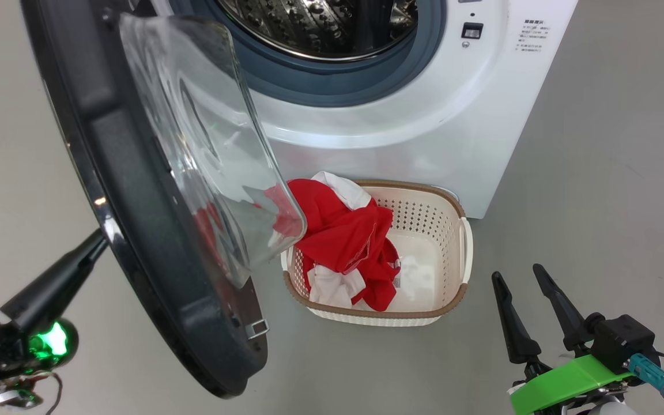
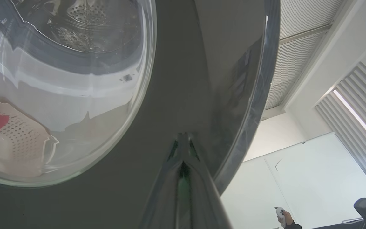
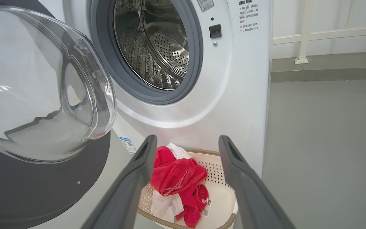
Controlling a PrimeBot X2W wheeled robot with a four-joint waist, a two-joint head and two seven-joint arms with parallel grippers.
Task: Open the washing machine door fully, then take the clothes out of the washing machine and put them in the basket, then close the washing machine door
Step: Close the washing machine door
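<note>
The left gripper (image 2: 183,137), fingers clenched on nothing, sets its tips against the glossy black outer face of the washing machine door (image 1: 119,190), close to its edge; on so slick a curve they could skid off in a push. The swinging glass bowl might also brush the red-and-white clothes (image 1: 346,230), heaped above the brown rim of the basket (image 1: 412,185) just before the washing machine (image 1: 424,127). The right gripper (image 1: 516,274) hovers released over the floor (image 1: 597,202). The door stands swung wide, left of the opening, glass clear and bulging
</note>
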